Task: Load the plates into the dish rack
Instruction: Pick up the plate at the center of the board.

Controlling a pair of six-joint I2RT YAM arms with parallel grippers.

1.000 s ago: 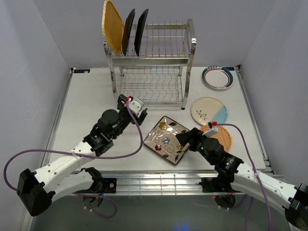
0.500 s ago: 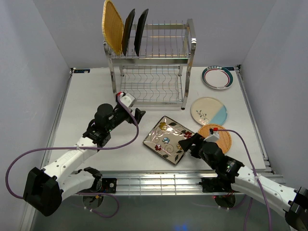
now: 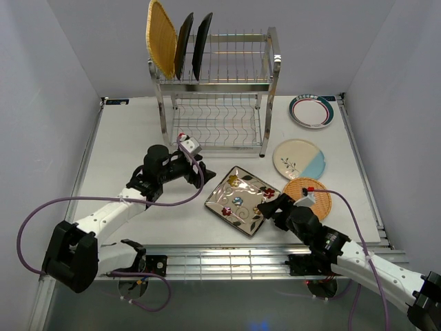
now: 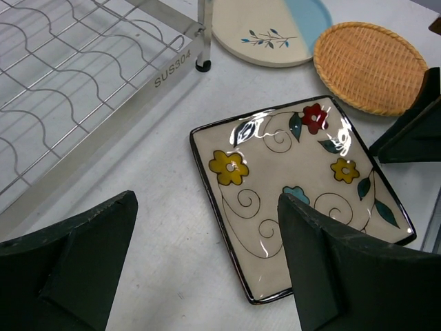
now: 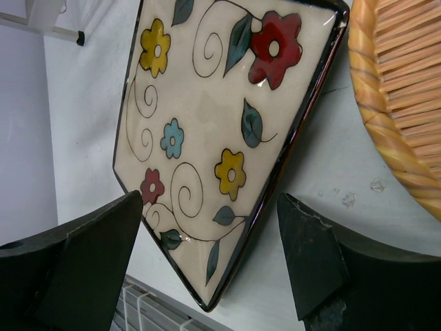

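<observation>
The cream floral square plate (image 3: 241, 198) lies flat on the table in front of the dish rack (image 3: 217, 131). My left gripper (image 3: 199, 172) hovers open just left of it, and its jaws straddle the plate's left edge (image 4: 227, 227) in the left wrist view. At the plate's near right corner (image 5: 220, 117), my right gripper (image 3: 270, 206) is also open, with nothing between its fingers (image 5: 306, 255). On the rack's top tier a woven plate (image 3: 160, 38) and two black plates (image 3: 193, 45) stand upright.
To the right lie a woven orange plate (image 3: 317, 196), a cream-blue round plate (image 3: 300, 158) and a teal-rimmed round plate (image 3: 312, 110). The rack's lower shelf (image 4: 83, 89) and a foot are close behind the left gripper. The table's front rail (image 3: 227, 258) runs near the right arm.
The left gripper swung right and down toward the floral plate's left edge and opened a little wider. The right gripper slid down to the plate's near right corner.
</observation>
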